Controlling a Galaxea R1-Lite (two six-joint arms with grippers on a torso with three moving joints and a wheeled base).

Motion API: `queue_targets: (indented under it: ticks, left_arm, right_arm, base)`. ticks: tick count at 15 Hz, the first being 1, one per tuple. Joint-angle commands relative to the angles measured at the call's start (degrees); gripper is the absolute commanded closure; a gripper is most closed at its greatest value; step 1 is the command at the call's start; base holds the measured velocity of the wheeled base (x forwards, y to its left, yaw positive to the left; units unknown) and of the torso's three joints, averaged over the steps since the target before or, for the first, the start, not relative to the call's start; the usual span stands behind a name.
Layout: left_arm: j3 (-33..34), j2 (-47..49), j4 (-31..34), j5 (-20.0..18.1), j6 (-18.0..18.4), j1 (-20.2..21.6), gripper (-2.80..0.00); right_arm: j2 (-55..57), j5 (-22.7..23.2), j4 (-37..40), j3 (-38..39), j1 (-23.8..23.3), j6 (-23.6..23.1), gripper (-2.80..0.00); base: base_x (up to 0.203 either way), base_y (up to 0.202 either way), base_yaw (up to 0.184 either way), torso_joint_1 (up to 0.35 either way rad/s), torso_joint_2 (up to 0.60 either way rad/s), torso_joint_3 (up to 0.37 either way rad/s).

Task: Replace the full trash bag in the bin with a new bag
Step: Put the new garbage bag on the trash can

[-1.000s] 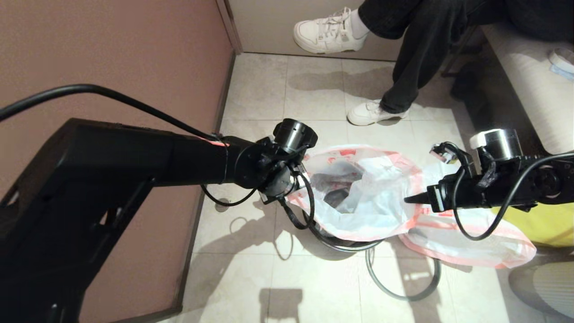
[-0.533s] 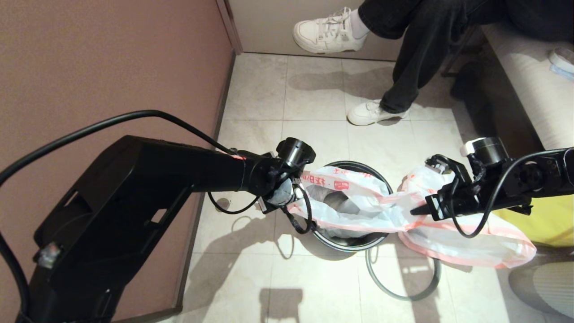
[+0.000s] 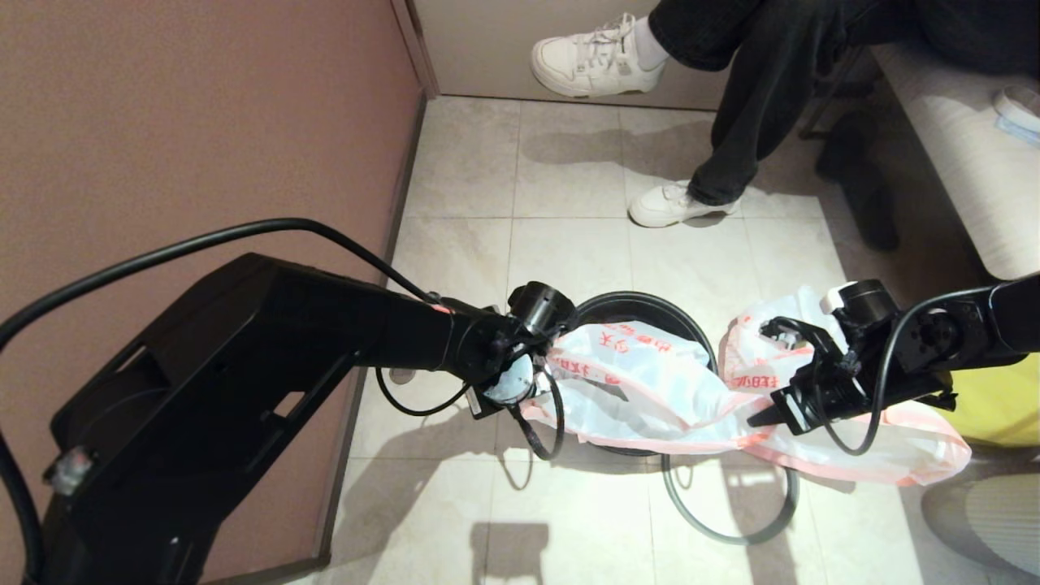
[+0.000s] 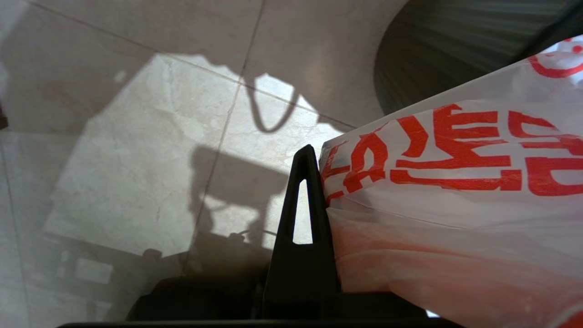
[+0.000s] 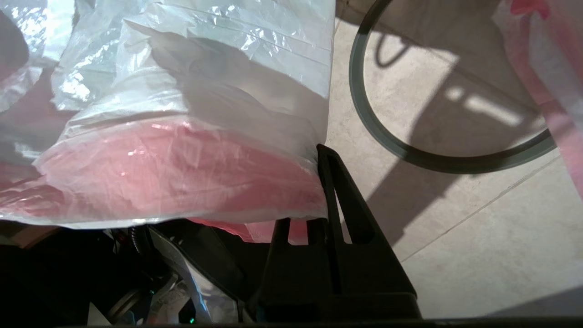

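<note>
The new bag [image 3: 650, 390], limp white plastic with red print and a pink hem, is stretched between both grippers across the front half of the black bin [image 3: 642, 302]. My left gripper [image 3: 528, 400] is shut on the bag's left hem; in the left wrist view one finger [image 4: 301, 205] presses against the printed plastic [image 4: 455, 182]. My right gripper [image 3: 754, 420] is shut on the right hem, the pink band [image 5: 182, 173] pinched at its fingertips [image 5: 324, 157]. The full trash bag [image 3: 902, 455] lies on the floor right of the bin, under the right arm. The grey ring [image 3: 731, 532] lies loose on the tiles in front.
A brown wall [image 3: 203, 122] runs close along the left. A seated person's legs and white sneakers [image 3: 678, 203] are beyond the bin. A bench [image 3: 959, 162] and a yellow object [image 3: 999, 406] stand to the right. The grey ring [image 5: 410, 155] also shows in the right wrist view.
Both grippers have come down towards the bin with the new bag. Its mouth, wide open a second ago, is now pulled flat, and the bin's far rim has come into sight.
</note>
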Motion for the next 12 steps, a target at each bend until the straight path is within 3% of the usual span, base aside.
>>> queue_targets:
  ticks: [1, 8, 12]
  left_arm:
    - [1.0, 0.2, 0.1, 0.2, -0.3, 0.1, 0.0]
    - [4.3, 1.0, 0.1, 0.3, -1.4, 0.7, 0.0]
    - [0.6, 4.3, 0.1, 0.6, -1.3, 2.8, 0.0]
  right_arm:
    - [1.6, 0.2, 0.6, 0.1, 0.1, -0.6, 0.0]
    - [6.5, 1.0, 0.0, -0.1, 0.5, -1.5, 0.0]
    - [8.7, 3.9, -5.2, 0.2, 0.5, -1.0, 0.0]
  base:
    - [0.0, 0.0, 0.0, 0.0, 0.0, 0.0]
    - [0.0, 0.0, 0.0, 0.0, 0.0, 0.0]
    - [0.0, 0.0, 0.0, 0.0, 0.0, 0.0]
